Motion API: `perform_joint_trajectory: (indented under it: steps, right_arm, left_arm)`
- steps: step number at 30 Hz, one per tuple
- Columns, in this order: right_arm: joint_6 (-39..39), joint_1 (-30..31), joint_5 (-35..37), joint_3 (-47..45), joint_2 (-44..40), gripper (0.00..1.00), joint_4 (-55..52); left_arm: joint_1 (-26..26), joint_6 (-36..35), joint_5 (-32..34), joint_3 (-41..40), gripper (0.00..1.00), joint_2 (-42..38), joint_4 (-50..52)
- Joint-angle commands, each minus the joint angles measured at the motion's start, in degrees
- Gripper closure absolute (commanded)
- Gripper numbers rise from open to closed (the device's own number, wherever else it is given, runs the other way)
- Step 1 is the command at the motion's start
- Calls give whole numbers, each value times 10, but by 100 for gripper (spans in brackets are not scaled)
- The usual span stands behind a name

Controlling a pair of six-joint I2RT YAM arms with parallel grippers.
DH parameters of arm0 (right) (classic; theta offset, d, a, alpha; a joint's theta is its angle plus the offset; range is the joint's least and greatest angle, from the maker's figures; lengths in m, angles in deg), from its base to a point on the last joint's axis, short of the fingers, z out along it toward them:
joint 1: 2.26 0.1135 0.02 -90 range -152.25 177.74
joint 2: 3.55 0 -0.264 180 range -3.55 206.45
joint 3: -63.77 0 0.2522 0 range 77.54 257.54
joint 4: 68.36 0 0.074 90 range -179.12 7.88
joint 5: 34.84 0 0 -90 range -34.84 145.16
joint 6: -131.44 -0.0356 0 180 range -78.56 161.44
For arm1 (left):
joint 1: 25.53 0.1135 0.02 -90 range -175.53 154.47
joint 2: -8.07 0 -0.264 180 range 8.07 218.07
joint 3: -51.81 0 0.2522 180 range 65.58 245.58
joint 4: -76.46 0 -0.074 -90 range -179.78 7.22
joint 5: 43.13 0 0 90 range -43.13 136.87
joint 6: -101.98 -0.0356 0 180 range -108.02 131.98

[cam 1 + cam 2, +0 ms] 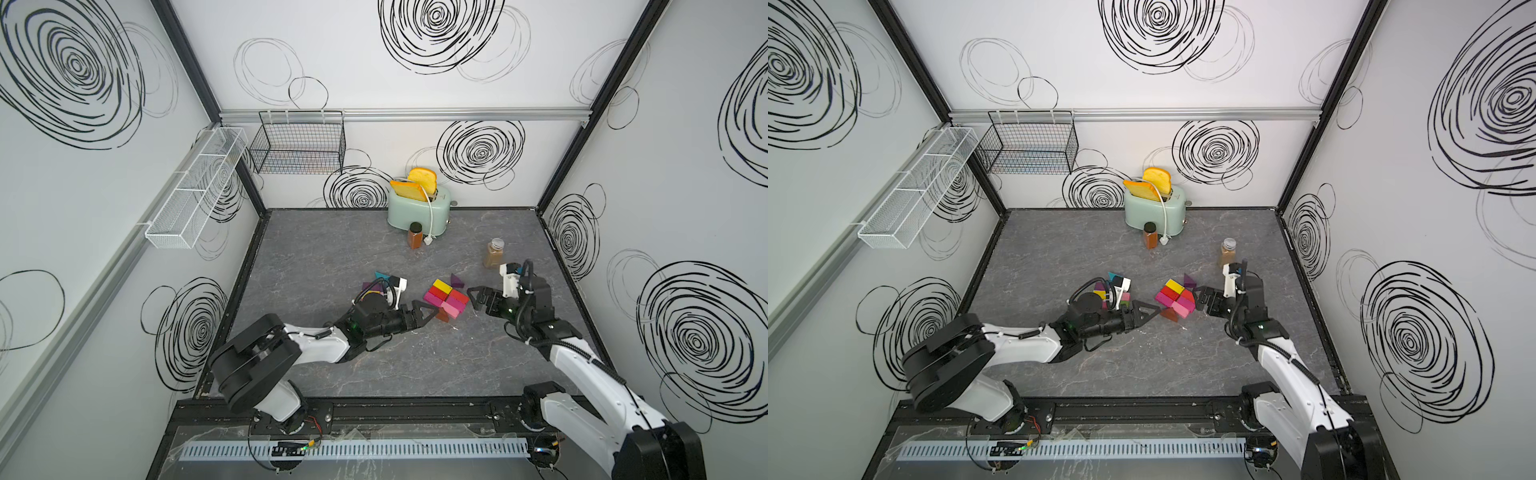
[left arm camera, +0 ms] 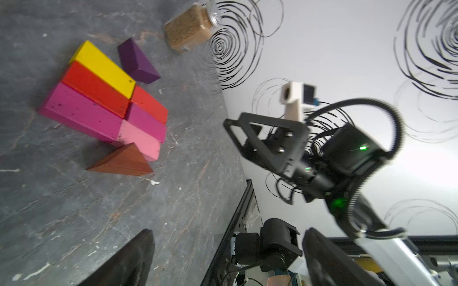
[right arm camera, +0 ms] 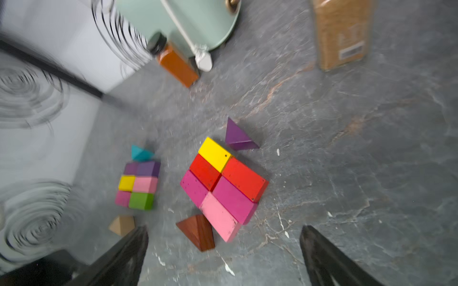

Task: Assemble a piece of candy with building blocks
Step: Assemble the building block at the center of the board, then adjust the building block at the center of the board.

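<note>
**Both hands wide and empty, flanking the brick slab**

Nearest runs the black rail (image 1: 415, 409) that carries both arm bases. Beyond it the grey marbled surface (image 1: 415, 365) lies bare as far as the hands. The left hand (image 1: 432, 311) and right hand (image 1: 473, 298) face each other low over mid-surface, each spread wide and gripping nothing.

Between them lie the building blocks (image 1: 446, 298): yellow, red, magenta and pink bricks packed flat, edge to edge. A brown wedge (image 1: 442, 316) sits against the near pink brick, and a purple wedge (image 1: 457, 280) just beside the far yellow one.

The right wrist view shows plainly a second packed group (image 3: 140, 185) to the left, with a tan wedge (image 3: 122, 224) nearer and a teal wedge (image 3: 141, 153) farther. In both top views the left arm's wrist covers most of it.

Farther back stand an amber jar (image 1: 414, 237) and, to the right, a tan jar (image 1: 493, 253). A mint toaster (image 1: 417, 210) stands at the far wall. Swirl-printed walls close three sides, and a white basket (image 1: 195, 191) and a black basket (image 1: 299, 143) hang at the far left corner.
</note>
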Motion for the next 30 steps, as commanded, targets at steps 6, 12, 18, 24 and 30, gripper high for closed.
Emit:
perform_joint_trajectory:
  steps: [6,12,18,24,30]
  right_arm:
    - [-245,9,123,-131,-92,1,200]
    - [-321,40,232,-179,-55,1,291]
    - [-387,94,319,-178,61,1,376]
    - [-448,127,361,-165,202,1,477]
    - [-506,167,410,-141,289,1,519]
  left_arm:
    - [1,-76,2,-12,2,-186,164]
    - [17,-61,-8,-25,2,-237,181]
    - [37,-63,-23,-21,2,-253,198]
    - [67,-65,-38,-18,2,-273,220]
    - [93,-71,-53,-14,2,-278,231]
